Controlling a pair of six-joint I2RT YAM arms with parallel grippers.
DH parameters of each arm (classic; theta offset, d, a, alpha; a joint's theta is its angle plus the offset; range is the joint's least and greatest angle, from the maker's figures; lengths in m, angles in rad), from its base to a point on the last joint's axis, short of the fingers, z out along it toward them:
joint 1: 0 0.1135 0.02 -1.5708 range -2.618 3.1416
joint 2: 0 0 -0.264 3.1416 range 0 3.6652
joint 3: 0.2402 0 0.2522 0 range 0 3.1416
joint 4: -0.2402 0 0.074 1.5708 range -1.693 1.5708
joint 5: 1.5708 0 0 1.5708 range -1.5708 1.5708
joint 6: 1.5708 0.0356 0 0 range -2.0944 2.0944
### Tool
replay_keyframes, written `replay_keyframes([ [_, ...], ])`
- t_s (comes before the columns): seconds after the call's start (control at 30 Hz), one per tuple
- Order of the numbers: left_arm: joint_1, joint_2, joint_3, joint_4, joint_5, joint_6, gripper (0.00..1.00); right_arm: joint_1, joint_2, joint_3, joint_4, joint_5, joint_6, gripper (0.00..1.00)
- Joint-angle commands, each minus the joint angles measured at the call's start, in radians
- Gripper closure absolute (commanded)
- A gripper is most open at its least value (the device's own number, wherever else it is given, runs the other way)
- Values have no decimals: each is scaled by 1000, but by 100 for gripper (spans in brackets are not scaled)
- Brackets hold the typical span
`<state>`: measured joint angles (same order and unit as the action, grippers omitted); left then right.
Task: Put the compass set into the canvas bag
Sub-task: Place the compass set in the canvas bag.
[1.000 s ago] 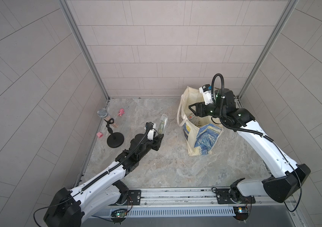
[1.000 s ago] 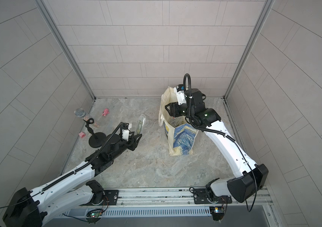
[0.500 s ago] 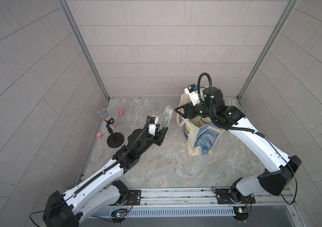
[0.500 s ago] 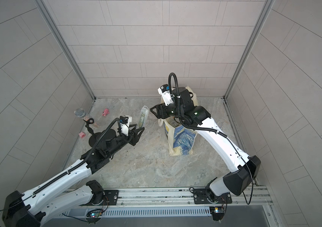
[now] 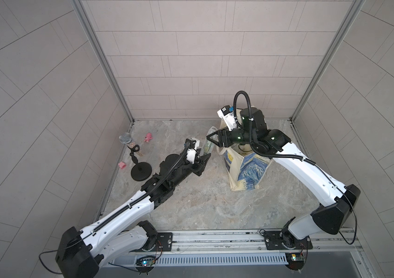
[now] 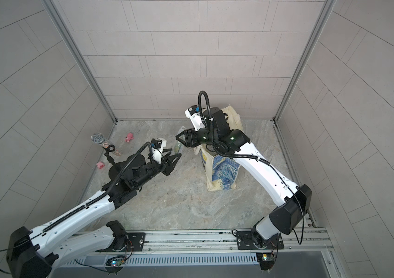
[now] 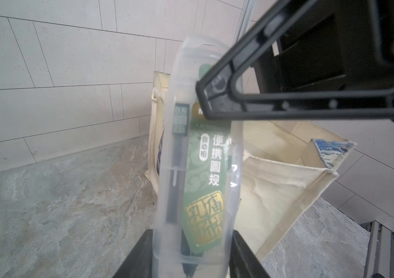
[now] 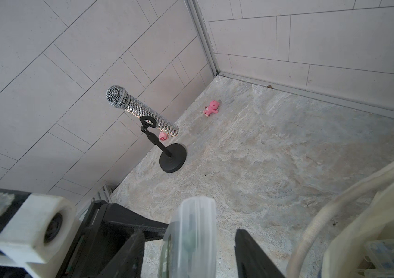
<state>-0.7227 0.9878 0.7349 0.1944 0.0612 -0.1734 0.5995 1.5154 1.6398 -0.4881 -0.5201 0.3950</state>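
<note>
The compass set (image 5: 207, 145) (image 6: 178, 147) is a clear plastic case with a green card inside (image 7: 198, 168). My left gripper (image 5: 204, 159) (image 6: 175, 157) (image 7: 191, 255) is shut on its lower end and holds it upright above the floor. My right gripper (image 5: 211, 138) (image 6: 179, 138) (image 8: 191, 252) is open astride the case's upper end (image 8: 193, 231), with a gap on each side. The canvas bag (image 5: 249, 168) (image 6: 222, 171) (image 7: 282, 183) stands open just right of the case, below the right wrist.
A glittery microphone (image 5: 131, 148) (image 8: 140, 110) on a black stand (image 5: 141, 171) is by the left wall. Two pink toys (image 5: 148, 137) (image 5: 122, 164) lie near it. A small box (image 8: 388, 252) lies inside the bag. Tiled walls enclose the floor.
My right gripper has swung left from over the bag to the top of the case. My left arm has carried the case up and right to meet it.
</note>
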Motion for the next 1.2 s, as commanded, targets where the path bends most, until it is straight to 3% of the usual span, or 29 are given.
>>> replay_keyframes([
  [0.0, -5, 3, 35, 53, -4, 20, 100, 2, 6, -2, 40, -31, 23, 42],
  [0.23, -5, 17, 32, 59, -14, 22, 100, 2, 1, -26, 61, -41, 38, 59],
  [0.47, -4, 16, 31, 50, -27, 25, 100, 2, -8, -40, 61, -37, 36, 91],
  [0.57, -6, 5, 26, 36, -23, 30, 99, 2, -8, -41, 62, -31, 36, 98],
  [0.8, -6, -65, 10, -83, -56, 74, 51, -13, -17, -2, 25, 21, 37, 100],
  [1.17, -7, -198, -34, -265, -81, 66, 24, -166, -100, 54, -27, 84, 8, 100],
])
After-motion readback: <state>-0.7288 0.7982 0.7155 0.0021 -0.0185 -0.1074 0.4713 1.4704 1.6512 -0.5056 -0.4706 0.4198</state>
